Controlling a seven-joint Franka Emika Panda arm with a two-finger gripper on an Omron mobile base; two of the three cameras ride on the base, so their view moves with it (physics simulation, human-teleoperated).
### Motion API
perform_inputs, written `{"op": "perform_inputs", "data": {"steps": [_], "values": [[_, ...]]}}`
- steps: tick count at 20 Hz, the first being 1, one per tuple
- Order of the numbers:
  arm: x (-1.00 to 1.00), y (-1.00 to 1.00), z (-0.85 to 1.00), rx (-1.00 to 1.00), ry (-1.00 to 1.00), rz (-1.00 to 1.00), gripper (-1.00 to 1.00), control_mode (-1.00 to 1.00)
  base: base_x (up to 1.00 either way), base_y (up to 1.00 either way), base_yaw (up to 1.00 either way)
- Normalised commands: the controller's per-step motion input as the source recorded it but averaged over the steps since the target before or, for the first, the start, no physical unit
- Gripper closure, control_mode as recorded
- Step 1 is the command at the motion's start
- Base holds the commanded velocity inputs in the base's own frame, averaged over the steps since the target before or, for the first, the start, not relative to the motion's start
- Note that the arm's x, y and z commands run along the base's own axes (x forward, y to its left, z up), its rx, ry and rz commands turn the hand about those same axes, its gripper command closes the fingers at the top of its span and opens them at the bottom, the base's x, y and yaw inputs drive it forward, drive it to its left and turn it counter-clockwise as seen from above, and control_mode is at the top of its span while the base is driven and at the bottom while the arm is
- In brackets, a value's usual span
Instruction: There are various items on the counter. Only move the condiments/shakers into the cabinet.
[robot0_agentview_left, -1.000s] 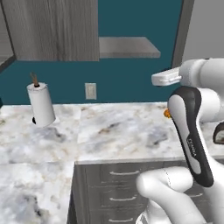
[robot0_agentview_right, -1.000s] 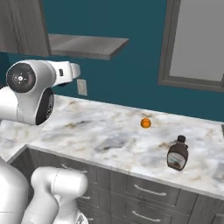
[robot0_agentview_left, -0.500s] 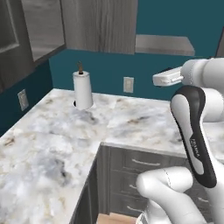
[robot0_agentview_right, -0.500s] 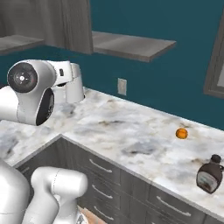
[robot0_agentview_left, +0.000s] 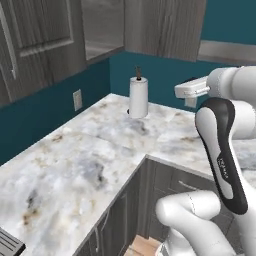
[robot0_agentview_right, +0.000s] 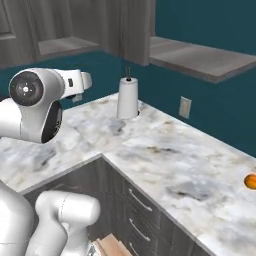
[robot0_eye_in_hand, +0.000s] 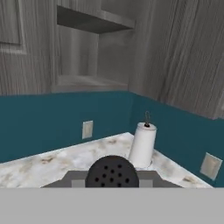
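We see the small orange fruit (robot0_agentview_right: 251, 181) cut by the right base view's edge, and the shaker's black perforated top (robot0_eye_in_hand: 112, 172) hides its body and our fingertips.

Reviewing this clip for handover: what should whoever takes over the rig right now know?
Gripper: fingers shut on the black-topped shaker, held up over the counter and facing the open cabinet.
Orange fruit lies on the counter, paper towel roll stands in the corner; both stay.
Done: shaker lifted.
Left: set it on the cabinet shelf, then the other condiments.
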Motion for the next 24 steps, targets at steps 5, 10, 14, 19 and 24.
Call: {"op": "perform_inputs", "data": {"steps": [5, 10, 14, 19, 24], "values": [[0.0, 0.0, 0.0, 0.0, 0.0, 0.0, 1.0, 1.0, 0.32, 0.0, 0.47], [0.0, 0.0, 0.0, 0.0, 0.0, 0.0, 1.0, 1.0, 0.63, -0.14, 0.35], [0.0, 0.0, 0.0, 0.0, 0.0, 0.0, 1.0, 1.0, 0.99, -0.33, 0.1], [0.0, 0.0, 0.0, 0.0, 0.0, 0.0, 1.0, 1.0, 1.0, -0.44, 0.11], [0.0, 0.0, 0.0, 0.0, 0.0, 0.0, 1.0, 1.0, 1.0, -0.06, 0.03]]}}
